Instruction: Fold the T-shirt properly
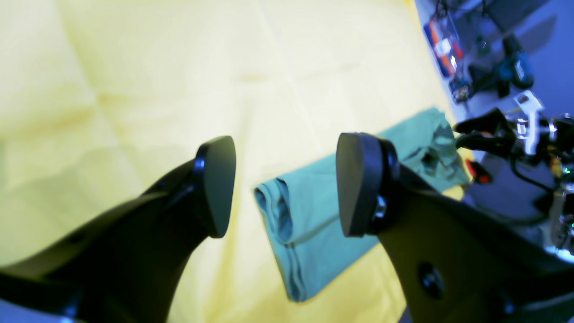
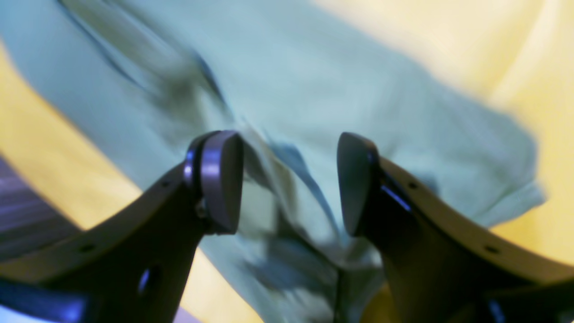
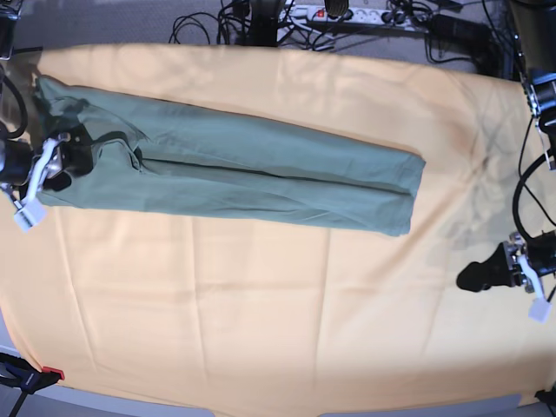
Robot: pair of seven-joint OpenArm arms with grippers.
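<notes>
Both grippers spread, pinching nothing: right gripper (image 2: 287, 184) over collar end of sage-green cotton T-shirt (image 3: 261, 174), a long narrow band on yellow-orange cloth (image 3: 261, 330); left gripper (image 1: 287, 184) beyond hem. Next: fold ends together.

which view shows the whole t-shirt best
The base view: the T-shirt lies there end to end as a long folded strip on the yellow cloth. The left wrist view catches both ends at an angle; the right wrist view is a blurred close-up.

Orange cloth (image 3: 261, 304) over the table, cables (image 3: 261, 22) on grey floor behind
</notes>
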